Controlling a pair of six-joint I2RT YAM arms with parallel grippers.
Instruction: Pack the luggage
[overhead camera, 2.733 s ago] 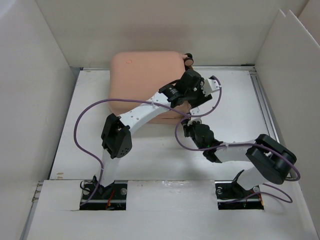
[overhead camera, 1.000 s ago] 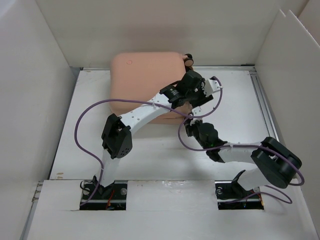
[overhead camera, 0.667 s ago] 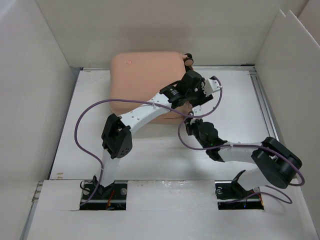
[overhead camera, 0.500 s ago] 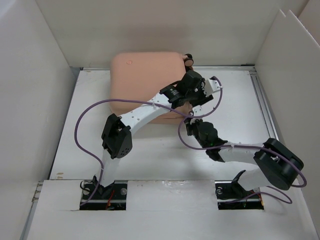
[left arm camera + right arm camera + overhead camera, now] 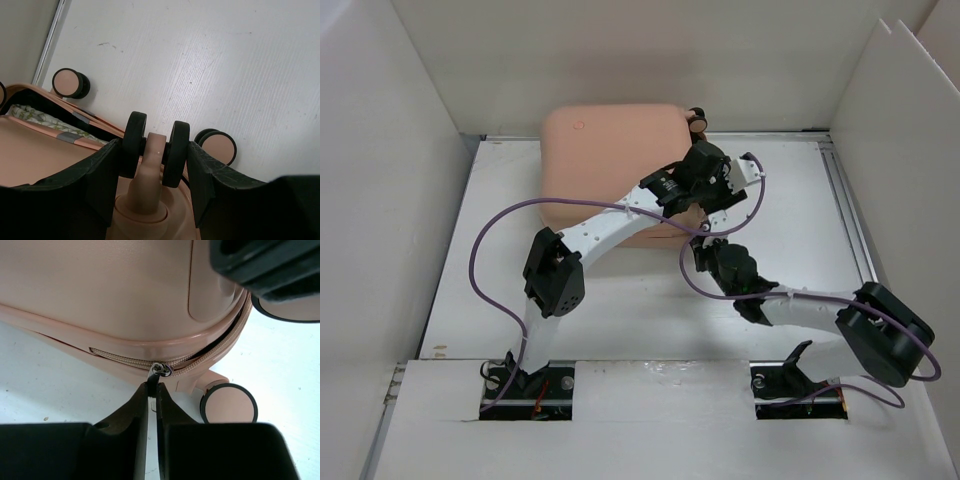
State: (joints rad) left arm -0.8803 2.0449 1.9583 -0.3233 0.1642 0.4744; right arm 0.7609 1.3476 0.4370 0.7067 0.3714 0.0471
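While the salmon-pink hard-shell suitcase point(image 5: 610, 150) lies flat at the far side of the white tabletop point(image 5: 790, 200), my left hand point(image 5: 152, 146) clamps its twin black caster wheel point(image 5: 134, 142) at the near right corner. My right hand point(image 5: 154, 388), nearly closed, pinches the small metal zipper pull point(image 5: 159, 369) on that corner's seam.

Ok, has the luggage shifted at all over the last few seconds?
No. In the top view the luggage keeps its place: its far wheel sits at the same point along the table's back edge as before.
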